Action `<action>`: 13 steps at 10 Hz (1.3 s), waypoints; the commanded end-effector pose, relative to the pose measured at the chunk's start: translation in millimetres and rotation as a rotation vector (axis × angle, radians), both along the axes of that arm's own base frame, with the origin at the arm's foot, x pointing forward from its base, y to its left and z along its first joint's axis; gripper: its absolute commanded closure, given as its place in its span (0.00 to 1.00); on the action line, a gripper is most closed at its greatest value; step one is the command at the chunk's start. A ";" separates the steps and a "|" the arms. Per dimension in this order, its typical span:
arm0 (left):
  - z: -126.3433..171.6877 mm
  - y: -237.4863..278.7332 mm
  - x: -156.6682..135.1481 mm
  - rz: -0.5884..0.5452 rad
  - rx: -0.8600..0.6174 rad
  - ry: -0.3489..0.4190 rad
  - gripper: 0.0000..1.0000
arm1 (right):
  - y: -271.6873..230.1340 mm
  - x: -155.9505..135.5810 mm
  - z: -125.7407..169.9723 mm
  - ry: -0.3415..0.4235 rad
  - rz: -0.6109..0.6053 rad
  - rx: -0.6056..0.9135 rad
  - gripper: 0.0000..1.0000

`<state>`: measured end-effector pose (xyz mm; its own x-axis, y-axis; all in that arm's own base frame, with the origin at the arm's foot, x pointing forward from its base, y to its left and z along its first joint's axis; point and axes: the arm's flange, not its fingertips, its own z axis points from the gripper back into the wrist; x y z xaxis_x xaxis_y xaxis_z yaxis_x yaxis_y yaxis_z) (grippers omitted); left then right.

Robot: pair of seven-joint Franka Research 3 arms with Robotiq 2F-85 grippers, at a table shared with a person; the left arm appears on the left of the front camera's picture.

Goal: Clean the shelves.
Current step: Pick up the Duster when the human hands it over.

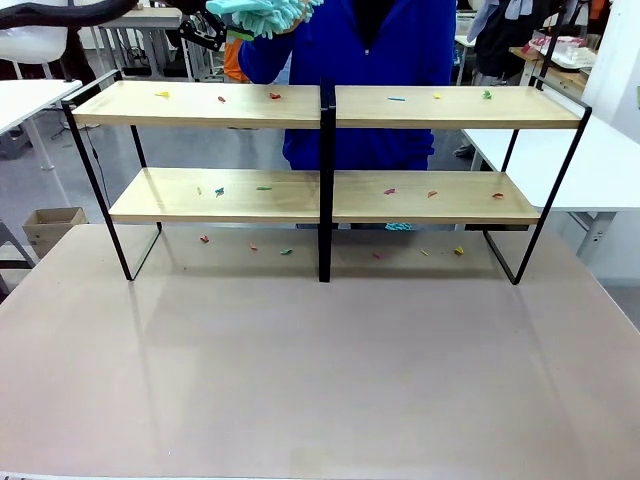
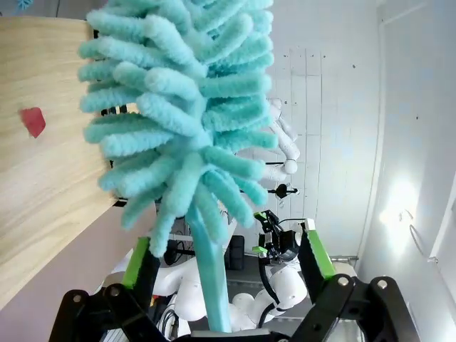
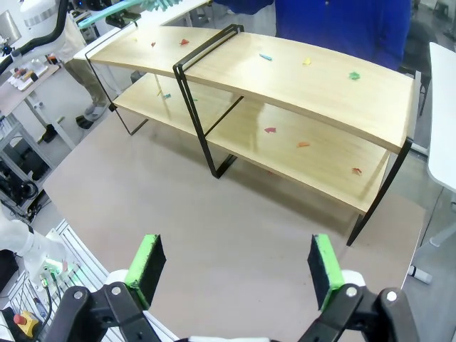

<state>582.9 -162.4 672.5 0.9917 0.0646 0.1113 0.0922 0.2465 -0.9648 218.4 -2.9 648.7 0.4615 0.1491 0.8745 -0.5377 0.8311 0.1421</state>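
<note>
The shelves [image 1: 200, 105] stand across the far half of the table: two pale wooden boards in a black frame, strewn with small coloured scraps [image 1: 274, 96]. A teal fluffy duster [image 1: 265, 15] is up at the top left, above the upper board, beside a person's blue sleeve [image 1: 262, 52]. My left gripper [image 1: 208, 30] is at its handle. In the left wrist view the duster's handle [image 2: 211, 278] runs between the green-padded fingers [image 2: 139, 260], which stand apart from it on both sides. My right gripper [image 3: 235, 267] hangs open over the table, facing the shelves [image 3: 313, 78].
A person in blue [image 1: 370, 60] stands behind the shelves. More scraps [image 1: 286, 251] lie on the table [image 1: 320, 380] under the lower board. White tables stand at left [image 1: 30, 95] and right [image 1: 610, 160]; a cardboard box [image 1: 52, 225] sits on the floor.
</note>
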 end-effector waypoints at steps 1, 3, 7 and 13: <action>2.7 0.4 -3.6 0.017 0.022 -0.024 0.59 | -0.6 -0.3 0.0 0.002 0.002 0.003 0.00; 3.3 0.2 -7.3 0.037 0.043 -0.056 1.00 | -0.6 -0.3 0.0 0.002 0.002 0.003 0.00; 5.0 0.3 -11.3 0.064 0.079 -0.099 1.00 | -0.6 -0.3 0.0 0.002 0.002 0.003 0.00; 10.3 16.3 -34.5 -0.035 0.110 -0.161 1.00 | -0.6 -0.3 0.0 0.002 0.002 0.003 0.00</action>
<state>570.7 -158.1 681.6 0.9710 0.0749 0.2271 0.1890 0.3414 -0.9207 218.5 -2.9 648.6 0.4617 0.1491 0.8744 -0.5377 0.8311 0.1421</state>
